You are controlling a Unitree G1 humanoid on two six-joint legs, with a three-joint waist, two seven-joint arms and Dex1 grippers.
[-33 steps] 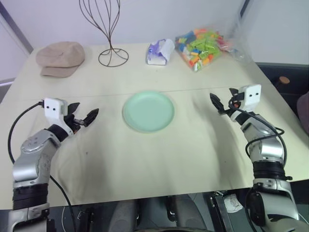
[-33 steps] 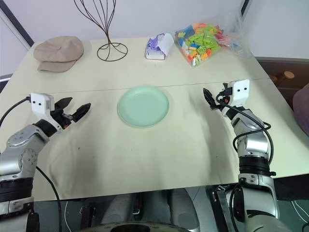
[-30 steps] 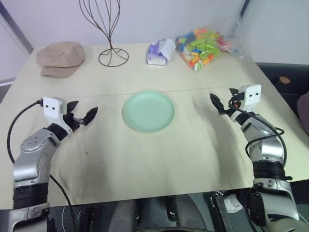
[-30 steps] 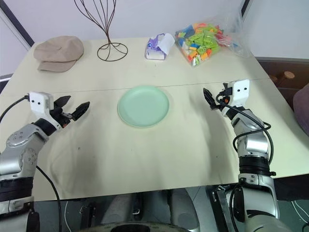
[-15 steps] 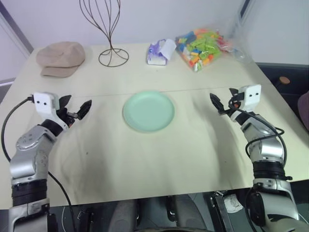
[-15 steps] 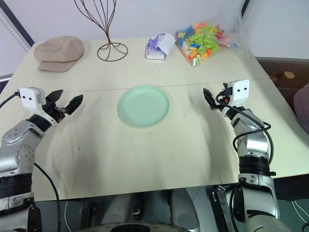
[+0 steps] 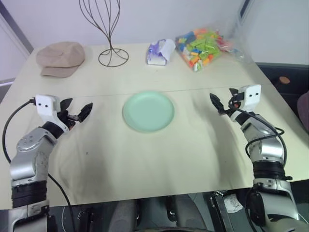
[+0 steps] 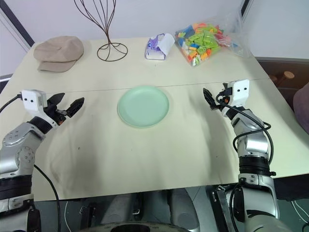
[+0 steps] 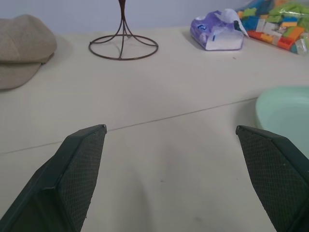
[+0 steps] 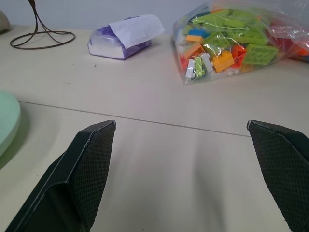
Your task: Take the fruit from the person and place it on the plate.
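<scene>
Plate point(image 7: 148, 111) sits empty at the centre of the table point(image 7: 145, 159), nothing in it. No fruit or person's hand at the table, so the handover looks not yet begun. Left gripper point(image 7: 76, 112) hovers beside the plate, jaws spread wide, empty. Right gripper point(image 7: 223, 104) hovers on the plate's other side, also wide open per its wrist view, empty; from the head views its finger gap is hard to read. Behind: cap point(image 7: 61, 58), wire stand point(image 7: 108, 34), tissue pack point(image 7: 160, 52), bag of toy blocks point(image 7: 203, 42). Risk: a smooth oval fruit could slip from a two-finger pinch, or roll off the shallow rim if released tilted.
</scene>
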